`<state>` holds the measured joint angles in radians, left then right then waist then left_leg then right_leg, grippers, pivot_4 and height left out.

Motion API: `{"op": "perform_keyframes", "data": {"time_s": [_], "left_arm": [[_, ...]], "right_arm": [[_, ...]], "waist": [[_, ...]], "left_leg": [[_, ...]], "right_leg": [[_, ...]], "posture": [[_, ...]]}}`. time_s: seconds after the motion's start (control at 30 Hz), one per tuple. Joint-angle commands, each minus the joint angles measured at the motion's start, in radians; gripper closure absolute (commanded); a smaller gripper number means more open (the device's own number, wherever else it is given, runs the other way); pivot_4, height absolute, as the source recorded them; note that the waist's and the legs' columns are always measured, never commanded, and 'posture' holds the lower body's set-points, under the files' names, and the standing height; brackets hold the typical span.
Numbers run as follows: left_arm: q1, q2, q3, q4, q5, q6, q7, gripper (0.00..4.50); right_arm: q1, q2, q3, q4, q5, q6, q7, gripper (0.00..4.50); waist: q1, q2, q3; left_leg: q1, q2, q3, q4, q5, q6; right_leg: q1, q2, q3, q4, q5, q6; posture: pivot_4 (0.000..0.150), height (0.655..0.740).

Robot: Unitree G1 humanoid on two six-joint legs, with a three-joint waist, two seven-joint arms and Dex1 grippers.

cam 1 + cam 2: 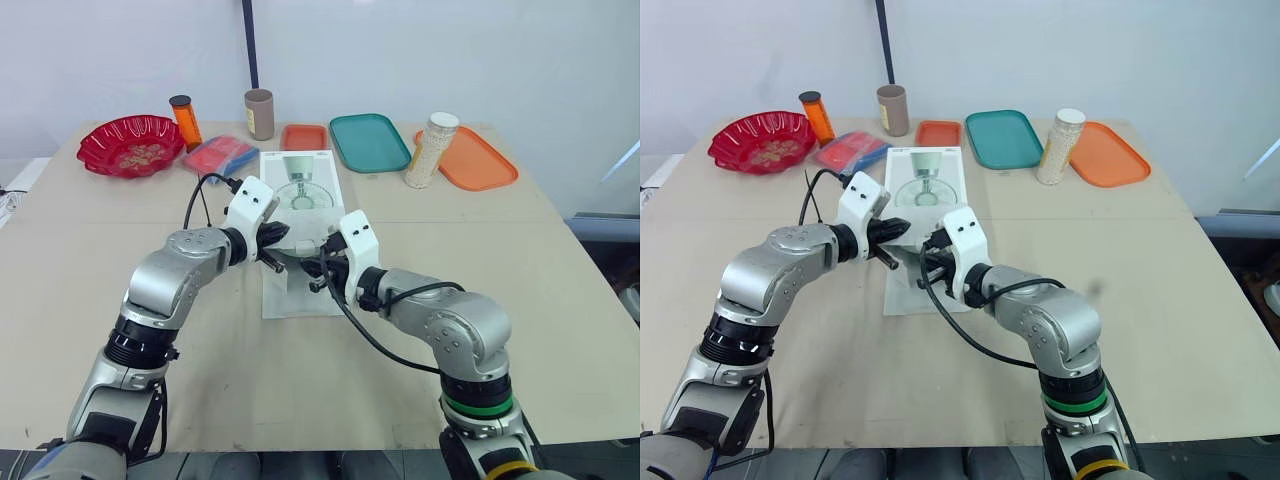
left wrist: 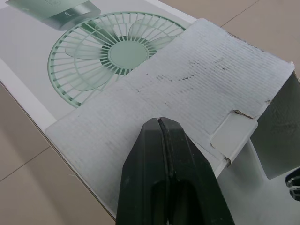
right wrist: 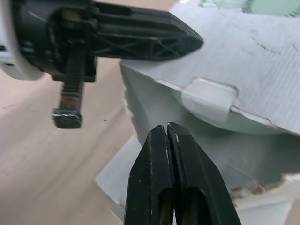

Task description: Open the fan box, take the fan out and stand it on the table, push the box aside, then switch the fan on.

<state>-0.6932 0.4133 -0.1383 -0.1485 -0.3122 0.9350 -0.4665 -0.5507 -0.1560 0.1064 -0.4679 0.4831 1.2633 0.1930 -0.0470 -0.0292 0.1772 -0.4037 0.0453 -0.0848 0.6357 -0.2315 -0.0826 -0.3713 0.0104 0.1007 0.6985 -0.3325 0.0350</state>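
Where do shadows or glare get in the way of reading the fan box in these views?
Left eye view: even, soft light over the table, no glare on the fan box. Left wrist view: the raised flap is evenly lit; the side panel beside it falls dark. Right wrist view: under the flap it is shaded, still readable.

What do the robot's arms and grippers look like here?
Silver-grey left arm and right arm with black joints; the right has a green band. White wrist housing and black cable on each. The left gripper and right gripper have two black tapered fingers.
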Motion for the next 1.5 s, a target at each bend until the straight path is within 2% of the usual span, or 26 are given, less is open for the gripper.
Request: {"op": "perform_keyframes", "data": {"time_s": [0.03, 0.57, 0.73, 1.1, 1.5], "left_arm": [[0.009, -0.003, -0.010, 0.012, 0.013, 0.008, -0.004, 4.50], [0.016, -0.012, -0.021, 0.017, 0.014, -0.007, -0.021, 4.50], [0.016, -0.014, -0.022, 0.022, 0.017, -0.013, -0.023, 4.50], [0.031, -0.020, -0.008, -0.002, 0.018, 0.004, -0.010, 4.50], [0.044, -0.040, 0.005, -0.024, 0.012, 0.018, 0.016, 4.50]], "right_arm": [[-0.013, -0.001, -0.035, -0.058, -0.009, 0.045, -0.034, 4.45], [0.085, -0.064, -0.146, -0.212, -0.011, 0.210, -0.051, 4.45], [0.109, -0.125, -0.111, -0.123, -0.064, 0.099, -0.044, 4.45], [-0.011, -0.145, 0.015, 0.213, -0.214, -0.285, 0.028, 4.45], [-0.021, -0.135, 0.027, 0.223, -0.212, -0.370, 0.120, 4.45]], "waist": [[0.000, 0.000, 0.000], [0.000, 0.000, 0.000], [0.000, 0.000, 0.000], [-0.001, 0.000, 0.000], [-0.001, 0.000, 0.000]], "left_leg": [[0.000, 0.000, 0.000, 0.000, 0.000, 0.000], [-0.001, 0.000, 0.000, 0.000, 0.000, 0.000], [-0.001, -0.001, 0.000, 0.000, 0.000, 0.000], [0.000, 0.000, 0.001, -0.001, 0.000, 0.000], [0.000, 0.000, 0.001, -0.001, 0.000, 0.000]], "right_leg": [[0.000, 0.000, 0.000, 0.000, 0.000, 0.000], [0.000, 0.000, 0.000, 0.000, 0.000, 0.000], [0.000, 0.000, 0.000, -0.001, 0.000, 0.001], [0.000, 0.000, 0.001, -0.001, 0.000, 0.001], [0.000, 0.000, 0.001, 0.000, 0.000, 0.000]], "posture": [[0.150, 0.7400], [0.150, 0.7400], [0.150, 0.7400], [0.150, 0.7400], [0.150, 0.7400]]}}
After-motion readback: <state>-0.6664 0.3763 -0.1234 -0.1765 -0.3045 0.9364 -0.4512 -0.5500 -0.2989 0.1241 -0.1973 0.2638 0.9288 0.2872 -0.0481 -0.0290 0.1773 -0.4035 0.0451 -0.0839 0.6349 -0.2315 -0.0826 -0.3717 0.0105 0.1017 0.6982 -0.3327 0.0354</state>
